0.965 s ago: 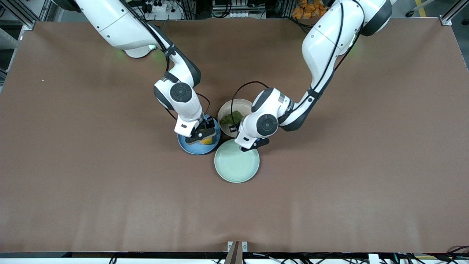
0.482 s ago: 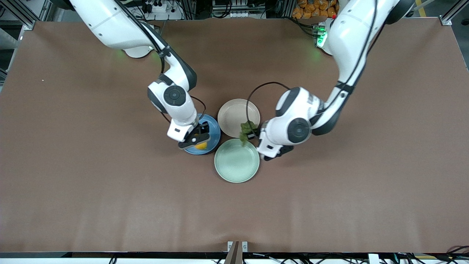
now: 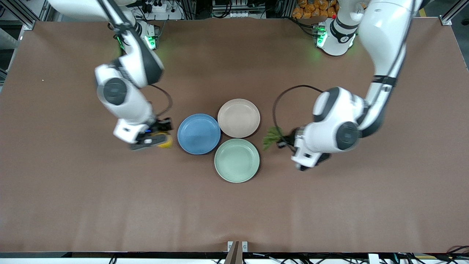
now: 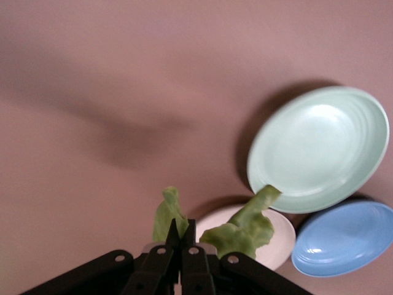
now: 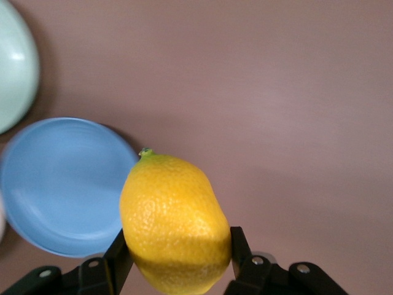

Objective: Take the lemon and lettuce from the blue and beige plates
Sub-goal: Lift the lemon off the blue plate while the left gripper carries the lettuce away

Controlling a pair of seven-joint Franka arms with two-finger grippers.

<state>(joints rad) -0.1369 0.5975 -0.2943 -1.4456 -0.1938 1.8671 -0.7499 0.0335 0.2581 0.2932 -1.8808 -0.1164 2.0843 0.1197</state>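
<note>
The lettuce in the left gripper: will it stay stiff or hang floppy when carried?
Probably floppy: the lettuce droops in uneven folds on either side of the left gripper, which pinches it. It looks thin and light, so it may sway or tear if pulled fast.

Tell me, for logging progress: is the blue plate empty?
Empty: the blue plate shows bare, and the right gripper holds the lemon over the table.

A finely pitted, slightly glossy yellow rind is shown on the lemon (image 5: 175, 222), while the lettuce (image 4: 241, 227) appears thin, wrinkled and matt. The blue plate (image 3: 199, 134), beige plate (image 3: 239, 118) and mint-green plate (image 3: 236, 160) are seen as smooth with a soft sheen. The table (image 3: 234, 212) is covered by a matt brown surface, and the arms' shells look like glossy white plastic.
</note>
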